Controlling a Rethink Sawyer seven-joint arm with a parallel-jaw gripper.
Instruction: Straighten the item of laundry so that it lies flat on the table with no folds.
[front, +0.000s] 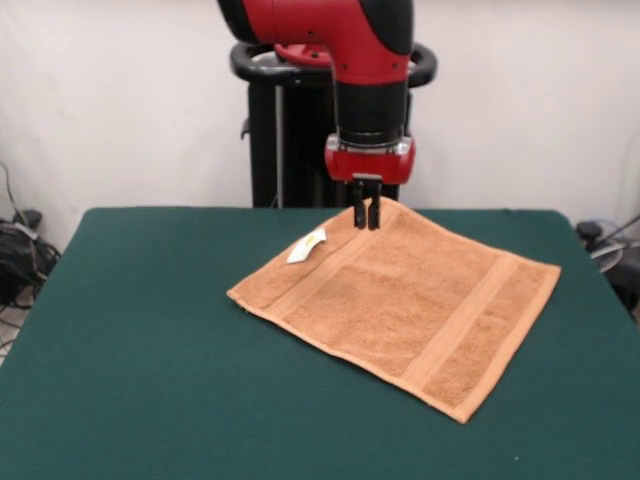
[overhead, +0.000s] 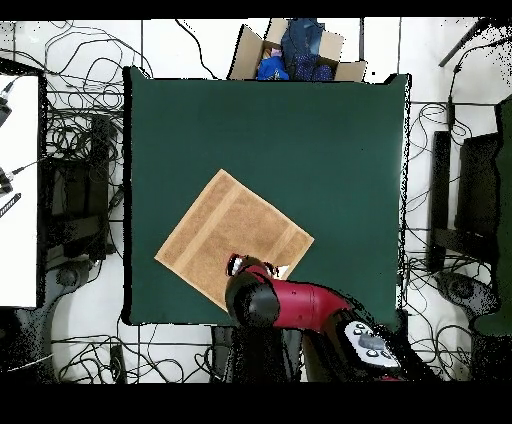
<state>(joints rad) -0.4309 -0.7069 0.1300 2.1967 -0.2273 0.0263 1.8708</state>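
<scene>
The orange-tan towel (front: 405, 295) lies spread out on the green table (front: 150, 350), turned like a diamond, with band stripes near two ends and a white tag (front: 307, 245) at its far left edge. No fold shows in it. My gripper (front: 366, 224) hangs straight down at the towel's far corner, tips a little above the cloth, jaws close together and holding nothing. In the overhead view the towel (overhead: 235, 240) lies toward the table's (overhead: 330, 130) robot-side left part, and the red arm (overhead: 290, 300) hides the gripper and the near corner.
A cardboard box (overhead: 295, 50) with blue clothes stands past the table's far edge in the overhead view. Cables lie on the floor around the table. The black pedestal (front: 290, 150) stands behind the table.
</scene>
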